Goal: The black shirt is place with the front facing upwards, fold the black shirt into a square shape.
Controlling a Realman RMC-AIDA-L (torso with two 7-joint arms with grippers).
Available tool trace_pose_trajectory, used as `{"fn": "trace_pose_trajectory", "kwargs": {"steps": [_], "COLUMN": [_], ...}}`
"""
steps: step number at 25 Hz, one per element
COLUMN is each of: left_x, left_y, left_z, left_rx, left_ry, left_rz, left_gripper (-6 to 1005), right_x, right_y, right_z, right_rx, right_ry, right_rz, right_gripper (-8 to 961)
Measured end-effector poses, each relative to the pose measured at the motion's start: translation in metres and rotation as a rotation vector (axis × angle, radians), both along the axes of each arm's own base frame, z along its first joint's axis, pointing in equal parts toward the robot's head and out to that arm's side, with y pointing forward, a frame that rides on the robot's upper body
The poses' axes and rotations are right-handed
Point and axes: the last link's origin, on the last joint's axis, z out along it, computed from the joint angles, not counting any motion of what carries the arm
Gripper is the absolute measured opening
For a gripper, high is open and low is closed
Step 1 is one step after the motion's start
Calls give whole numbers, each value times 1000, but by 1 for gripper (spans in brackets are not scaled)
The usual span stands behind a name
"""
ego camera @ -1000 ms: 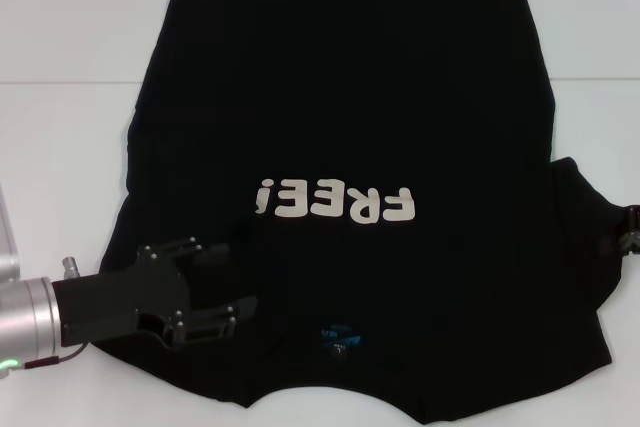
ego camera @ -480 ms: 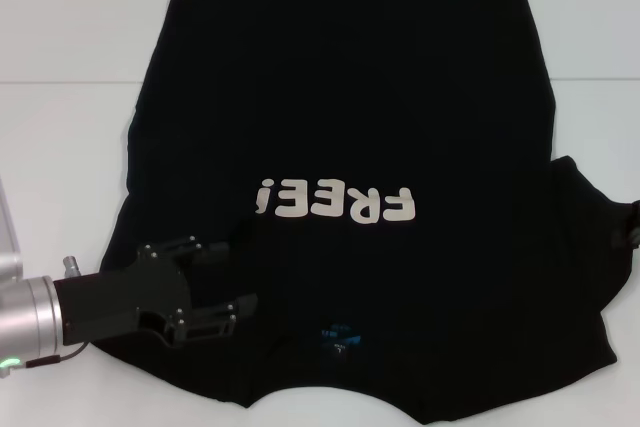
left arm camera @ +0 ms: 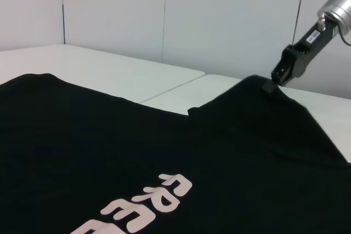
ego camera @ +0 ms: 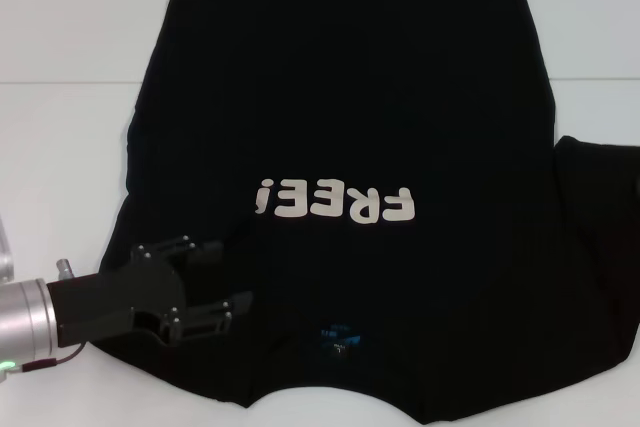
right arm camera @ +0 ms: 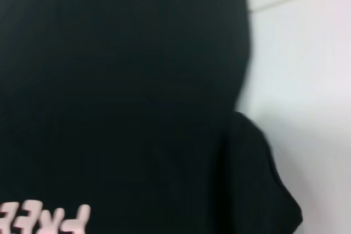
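Head view: the black shirt [ego camera: 350, 147] lies print-up across the white table [ego camera: 70, 147], filling the frame's centre. Since the earlier frame its right sleeve has been pulled outward to the right edge, and the left gripper [ego camera: 218, 275], lower left, has stayed almost still; jaws apart over the left sleeve. Bare table lies left and upper right.

Left wrist view: the right gripper [left arm camera: 272, 83], upper right, is clamped on the raised sleeve.

Right wrist view: shirt left, table right.
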Motion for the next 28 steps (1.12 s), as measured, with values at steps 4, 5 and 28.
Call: {"fn": "trace_pose_trajectory", "kwargs": {"steps": [4, 5, 28], "left_x": [-1, -1, -3], "left_y": [-1, -1, -1], "left_z": [-1, -1, -1], "left_rx": [-2, -2, -7], "left_ry": [-2, -1, -55], "left_rz": [6, 6, 75], "left_gripper": [763, 763, 763], "right_x": [-19, -25, -85], "right_y": [10, 13, 12], "right_z": [-4, -9, -82], "right_rx": [-19, -34, -233], "right_ry": [2, 0, 69], "right_rz": [75, 95, 381], "right_gripper": [39, 39, 236]}}
